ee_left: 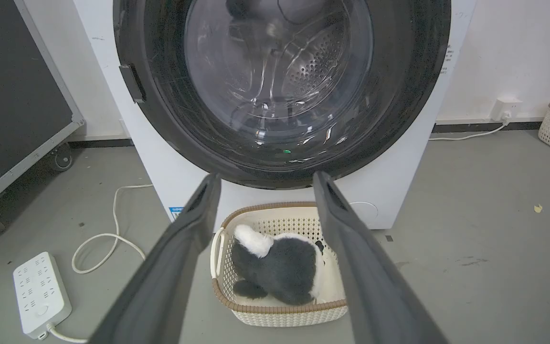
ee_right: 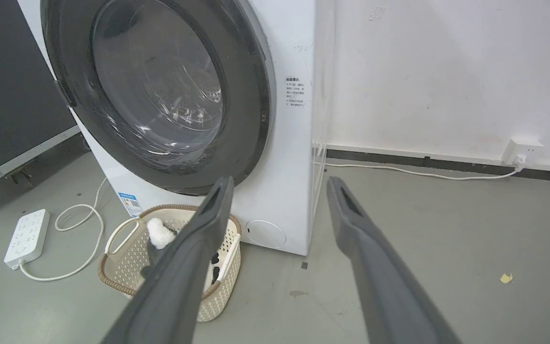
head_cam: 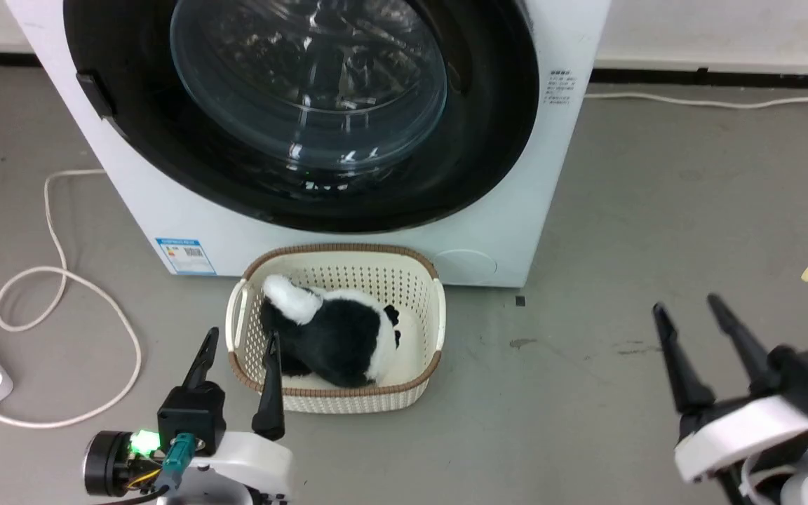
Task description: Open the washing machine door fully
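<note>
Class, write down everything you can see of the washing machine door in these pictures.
The washing machine door is a large round panel: a wide glossy black ring around a clear domed glass bowl, through which the perforated drum shows. A small dark tab sits on its left edge. It looks shut, flat against the white washing machine. The left gripper and right gripper hang apart from it.

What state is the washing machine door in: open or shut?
Shut. The washing machine door lies flush against the washing machine, no gap showing in the right wrist view.
</note>
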`<state>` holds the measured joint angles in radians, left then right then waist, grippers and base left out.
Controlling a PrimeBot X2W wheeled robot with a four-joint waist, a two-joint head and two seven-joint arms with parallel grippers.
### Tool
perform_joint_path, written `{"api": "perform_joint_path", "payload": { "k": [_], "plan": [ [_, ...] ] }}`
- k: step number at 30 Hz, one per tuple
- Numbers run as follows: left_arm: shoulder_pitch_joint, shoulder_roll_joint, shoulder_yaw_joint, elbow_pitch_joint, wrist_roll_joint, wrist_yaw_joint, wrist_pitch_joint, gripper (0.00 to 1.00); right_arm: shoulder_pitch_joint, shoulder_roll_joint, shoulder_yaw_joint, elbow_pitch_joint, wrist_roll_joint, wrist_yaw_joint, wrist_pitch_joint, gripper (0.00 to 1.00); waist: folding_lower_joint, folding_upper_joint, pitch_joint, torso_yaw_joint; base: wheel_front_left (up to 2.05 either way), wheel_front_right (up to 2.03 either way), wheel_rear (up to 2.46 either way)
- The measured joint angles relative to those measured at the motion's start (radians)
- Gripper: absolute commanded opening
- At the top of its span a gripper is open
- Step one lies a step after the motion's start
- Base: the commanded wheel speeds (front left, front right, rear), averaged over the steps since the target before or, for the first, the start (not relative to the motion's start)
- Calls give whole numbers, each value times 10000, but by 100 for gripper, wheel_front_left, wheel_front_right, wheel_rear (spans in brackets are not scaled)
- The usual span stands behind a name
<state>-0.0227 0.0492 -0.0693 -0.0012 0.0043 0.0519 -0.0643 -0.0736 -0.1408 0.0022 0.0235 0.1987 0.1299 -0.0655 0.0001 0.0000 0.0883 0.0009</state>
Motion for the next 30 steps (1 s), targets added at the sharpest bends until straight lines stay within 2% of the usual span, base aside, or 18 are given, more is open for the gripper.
{"api": "perform_joint_path", "payload": {
  "k": [4,18,19,30],
  "plan": [
    [-131,-2,-148,-56,0,155,-115,100,-500,-443,77,50,709,-2,-46,100,0,0,278,85,0,0,0],
    [-555,-4,-562,-263,-90,623,-420,100,-2166,-1396,173,345,3051,-2,293,100,1,0,1108,430,0,0,0],
    [-602,-2,-585,-284,-109,662,-435,100,-2312,-1450,176,380,3239,-2,307,0,1,0,1169,458,0,0,0],
    [-945,-4,-999,-408,-180,997,-654,100,-4108,-1699,188,1453,5568,-2,1404,0,1,0,1862,762,0,0,0]
  ]
}}
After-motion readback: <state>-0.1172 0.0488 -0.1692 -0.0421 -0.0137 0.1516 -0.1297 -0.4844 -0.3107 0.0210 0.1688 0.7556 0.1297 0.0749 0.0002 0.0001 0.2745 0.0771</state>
